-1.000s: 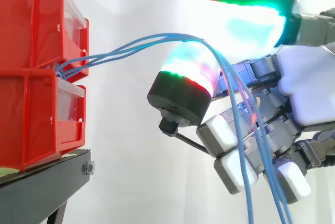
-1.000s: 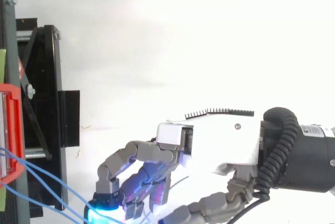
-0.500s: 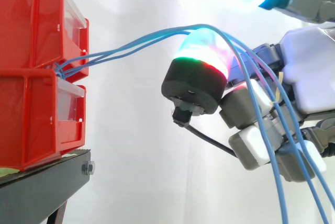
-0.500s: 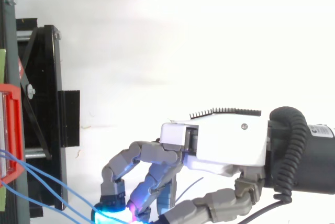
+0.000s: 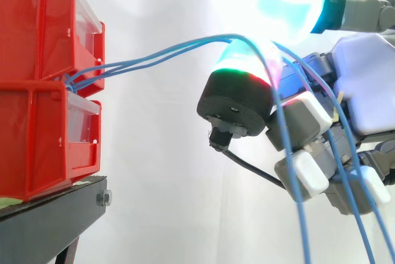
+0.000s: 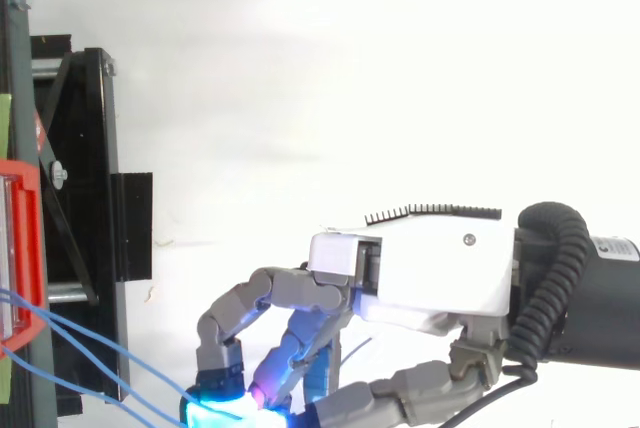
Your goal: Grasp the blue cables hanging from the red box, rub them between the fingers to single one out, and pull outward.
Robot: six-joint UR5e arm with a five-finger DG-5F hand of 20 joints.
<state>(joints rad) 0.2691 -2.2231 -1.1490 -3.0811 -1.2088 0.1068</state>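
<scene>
Out from the red box (image 5: pixel 49 85), the hand (image 5: pixel 364 91) pinches several blue cables (image 5: pixel 157 54) between curled fingers; pulling now, with none singled out, could drag out the whole bundle

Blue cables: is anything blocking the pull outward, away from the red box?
Nothing visible does. The blue cables run free from the red box across open space, bend over the robot hand, which pinches them, and hang down past it. The white curtain hangs behind.
</scene>
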